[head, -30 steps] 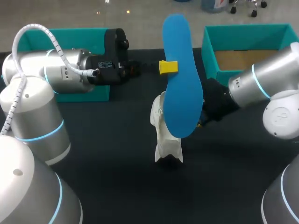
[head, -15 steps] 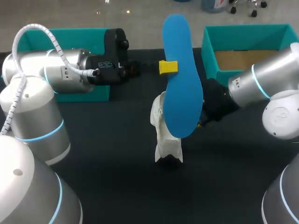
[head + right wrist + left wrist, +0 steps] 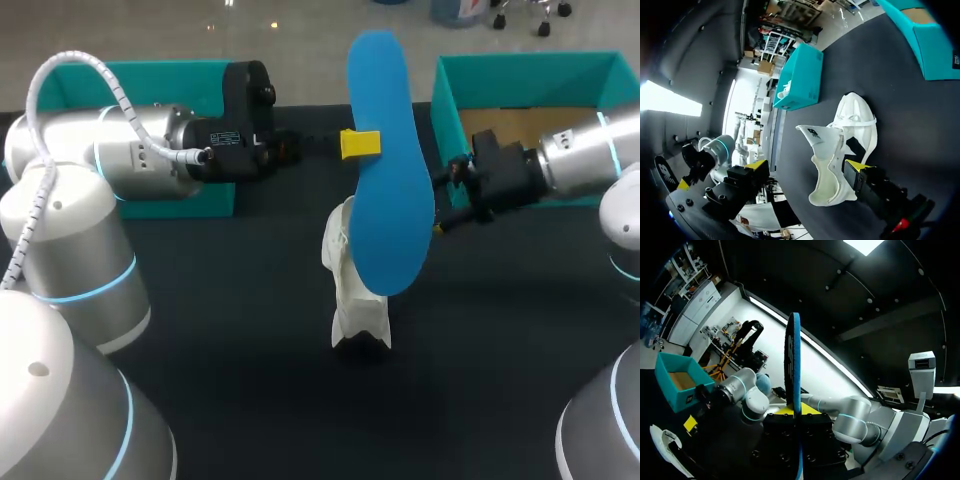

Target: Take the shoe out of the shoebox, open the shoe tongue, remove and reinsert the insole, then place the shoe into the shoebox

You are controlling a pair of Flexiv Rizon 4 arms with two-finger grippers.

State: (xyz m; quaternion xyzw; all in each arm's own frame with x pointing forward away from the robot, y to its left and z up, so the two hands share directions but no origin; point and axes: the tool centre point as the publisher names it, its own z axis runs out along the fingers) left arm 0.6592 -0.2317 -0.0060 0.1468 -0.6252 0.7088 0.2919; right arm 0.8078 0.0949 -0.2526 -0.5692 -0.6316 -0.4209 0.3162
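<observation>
My left gripper (image 3: 360, 143) is shut on the blue insole (image 3: 388, 170) and holds it upright in the air over the middle of the table. In the left wrist view the insole (image 3: 795, 365) stands edge-on between the closed fingers of that gripper (image 3: 796, 412). Below it the white shoe (image 3: 356, 295) lies on the black table, its mouth wide and its tongue pulled up. My right gripper (image 3: 447, 197) is open and empty, to the right of the insole, beside the teal shoebox (image 3: 445, 95). In the right wrist view the shoe (image 3: 840, 150) lies ahead of the wide-spread right gripper (image 3: 807, 167).
A second teal box part (image 3: 205, 195) sits at the back left, under my left arm, and shows again as (image 3: 800, 77). The open shoebox (image 3: 930, 35) has a brown bottom. Black tabletop (image 3: 260, 380) stretches in front of the shoe.
My right arm has pulled back from behind the insole, up and to the right toward the shoebox, still open. The left arm, insole and shoe have not moved.
</observation>
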